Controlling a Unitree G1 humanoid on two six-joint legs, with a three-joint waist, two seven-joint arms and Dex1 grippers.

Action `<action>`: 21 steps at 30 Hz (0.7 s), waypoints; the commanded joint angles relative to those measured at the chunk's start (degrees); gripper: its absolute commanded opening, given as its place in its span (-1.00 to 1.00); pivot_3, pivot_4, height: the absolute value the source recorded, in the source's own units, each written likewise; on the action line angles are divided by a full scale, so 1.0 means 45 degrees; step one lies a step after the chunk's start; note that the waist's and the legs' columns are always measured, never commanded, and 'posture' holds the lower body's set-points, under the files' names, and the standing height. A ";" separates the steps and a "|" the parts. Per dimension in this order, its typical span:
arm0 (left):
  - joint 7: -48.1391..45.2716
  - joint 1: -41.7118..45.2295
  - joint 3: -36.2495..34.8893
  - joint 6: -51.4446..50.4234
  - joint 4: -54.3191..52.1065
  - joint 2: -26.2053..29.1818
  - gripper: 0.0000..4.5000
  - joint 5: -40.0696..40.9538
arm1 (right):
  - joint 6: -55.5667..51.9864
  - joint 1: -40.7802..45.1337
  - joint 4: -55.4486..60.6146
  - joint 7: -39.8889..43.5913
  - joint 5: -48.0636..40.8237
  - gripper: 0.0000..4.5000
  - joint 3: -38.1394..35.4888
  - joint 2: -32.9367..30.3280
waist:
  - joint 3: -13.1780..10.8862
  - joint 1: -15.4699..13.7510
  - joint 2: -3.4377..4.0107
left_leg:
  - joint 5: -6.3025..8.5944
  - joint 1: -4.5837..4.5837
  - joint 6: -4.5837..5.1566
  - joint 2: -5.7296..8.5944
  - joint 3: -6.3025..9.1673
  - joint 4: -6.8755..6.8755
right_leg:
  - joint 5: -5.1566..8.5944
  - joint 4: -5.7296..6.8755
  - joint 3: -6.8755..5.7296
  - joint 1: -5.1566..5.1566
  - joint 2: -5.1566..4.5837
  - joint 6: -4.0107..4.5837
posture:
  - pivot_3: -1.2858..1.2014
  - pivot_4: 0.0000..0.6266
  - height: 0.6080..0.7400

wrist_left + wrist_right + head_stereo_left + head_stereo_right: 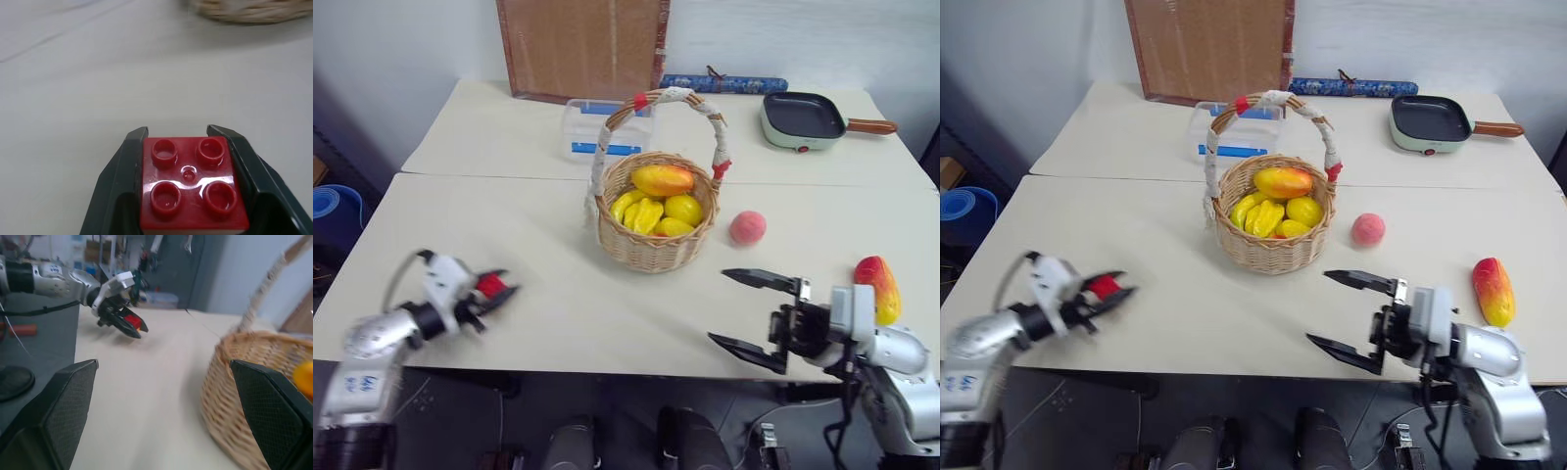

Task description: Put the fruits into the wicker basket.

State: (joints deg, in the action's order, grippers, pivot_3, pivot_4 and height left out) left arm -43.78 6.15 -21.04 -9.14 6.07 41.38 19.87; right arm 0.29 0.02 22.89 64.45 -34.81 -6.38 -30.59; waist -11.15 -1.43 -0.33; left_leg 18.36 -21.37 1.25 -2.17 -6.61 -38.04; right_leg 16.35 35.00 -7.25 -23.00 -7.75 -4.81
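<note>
The left gripper (501,290), near the table's (558,313) left front edge, has its jaws clamped on a small red studded brick (190,188). The right gripper (749,313) hovers at the right front with jaws spread wide, holding nothing. The wicker basket (651,245) sits mid-table, seemingly with yellow fruit inside. The peach (747,228) lies just right of it; the mango (881,287) lies far right.

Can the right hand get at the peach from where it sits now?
Probably yes. The right hand is open and empty, and the peach lies on bare table just beyond it, right of the wicker basket. Nothing stands between them.
</note>
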 commanded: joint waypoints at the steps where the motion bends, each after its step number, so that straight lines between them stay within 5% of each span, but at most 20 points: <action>1: 0.0398 0.0823 -0.0463 -0.0016 0.1435 -0.0088 -0.31 0.0248 | 0.0314 0.0343 -0.0133 -0.0530 0.0606 1.00 0.0634 0.0451 | 0.0001 -0.0020 -0.0001 | -0.0003 -0.0009 0.0010 0.0008 -0.0001 -0.0001 | -0.0018 0.0008 -0.0002 -0.0013 -0.0007 -0.0031 | 0.03 -0.52 1.00; 7: 0.0576 0.1317 -0.0604 0.0116 0.2694 0.0179 0.46 -0.0076 | 0.1004 0.0208 -0.0499 -0.1208 0.1026 1.00 0.0017 0.0583 | 0.0022 0.0069 -0.0047 | 0.0000 -0.0058 0.0017 0.0048 -0.0079 -0.0002 | -0.0054 0.0105 -0.0089 -0.0106 0.0036 -0.0090 | 0.03 -0.52 1.00; 11: -0.0205 0.0951 -0.1200 0.0346 0.2790 0.0852 0.98 0.0335 | 0.1307 -0.1470 -0.0139 -0.1583 0.0737 1.00 -0.2035 0.0010 | 0.0025 0.0143 -0.0053 | 0.0033 -0.0058 0.0070 0.0073 -0.0118 0.0001 | -0.0053 0.0099 -0.0092 -0.0116 0.0040 -0.0092 | 0.03 -0.52 1.00; 17: -0.2815 0.1165 -0.1526 0.1008 0.2230 0.1996 0.98 0.1254 | 0.1927 -0.4486 -0.0644 -0.1693 0.0300 1.00 -0.4793 -0.0008 | 0.0025 0.0050 -0.0055 | 0.0070 -0.0057 0.0075 0.0072 -0.0127 0.0000 | -0.0051 0.0021 -0.0085 -0.0098 0.0036 -0.0107 | 0.03 -0.52 1.00; 21: -0.5243 0.0532 -0.0629 0.0567 -0.0356 0.2730 0.98 0.2027 | 0.3364 -0.5290 -0.3011 -0.1677 0.0843 1.00 -0.6128 0.0238 | 0.0026 0.0070 -0.0061 | 0.0097 -0.0022 0.0026 0.0059 -0.0194 0.0000 | -0.0065 -0.0030 -0.0072 -0.0085 0.0016 -0.0133 | 0.03 -0.52 1.00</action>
State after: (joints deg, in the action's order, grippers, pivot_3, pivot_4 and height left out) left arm -63.49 9.26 -24.56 -7.25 9.33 52.67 27.11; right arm 12.58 -23.21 12.26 57.14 -31.47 -31.31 -30.17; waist -11.03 -1.12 -0.61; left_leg 18.81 -21.38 1.30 -1.91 -7.55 -38.04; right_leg 16.06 34.89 -7.50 -23.36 -7.70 -5.41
